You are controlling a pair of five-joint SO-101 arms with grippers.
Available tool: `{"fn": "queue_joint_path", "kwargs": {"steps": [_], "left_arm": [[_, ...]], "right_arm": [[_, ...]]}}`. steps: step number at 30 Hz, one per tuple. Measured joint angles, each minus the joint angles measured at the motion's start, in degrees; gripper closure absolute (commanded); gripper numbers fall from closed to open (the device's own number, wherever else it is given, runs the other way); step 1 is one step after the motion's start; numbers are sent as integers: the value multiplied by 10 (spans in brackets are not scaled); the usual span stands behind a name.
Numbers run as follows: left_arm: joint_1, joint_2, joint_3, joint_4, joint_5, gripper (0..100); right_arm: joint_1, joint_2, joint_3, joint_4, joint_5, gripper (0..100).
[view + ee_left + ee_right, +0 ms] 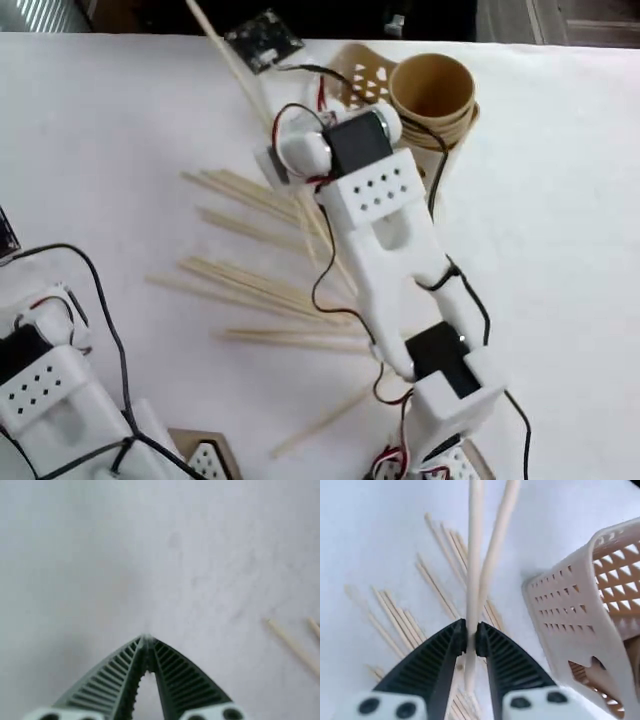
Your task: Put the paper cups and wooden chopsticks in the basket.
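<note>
Right pincer (470, 632), right wrist view: clamped on two wooden chopsticks (475, 555), their long axis running straight out from the jaws, basket (580, 605) close alongside. Left wrist view: left pincer (146, 642) clenched, empty, over bare table (100, 555). High view: paper cups (432, 90) sit in the basket; right pincer is the nearer.

Left pincer (146, 641) closed, right pincer (471, 629) clamped.

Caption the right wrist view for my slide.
Right tool shut on two pale wooden chopsticks beside the cream perforated plastic basket.
</note>
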Motion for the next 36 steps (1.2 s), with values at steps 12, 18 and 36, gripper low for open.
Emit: {"fn": "queue_joint_path", "kwargs": {"steps": [12, 18, 36], "left_arm": [[0, 0, 0, 0, 0, 973], [0, 0, 0, 0, 0, 973], [0, 0, 0, -1, 0, 973]], "right_arm": [[13, -44, 1, -213, -115, 981], [67, -47, 11, -331, -121, 981], [161, -150, 407, -785, -33, 982]]}}
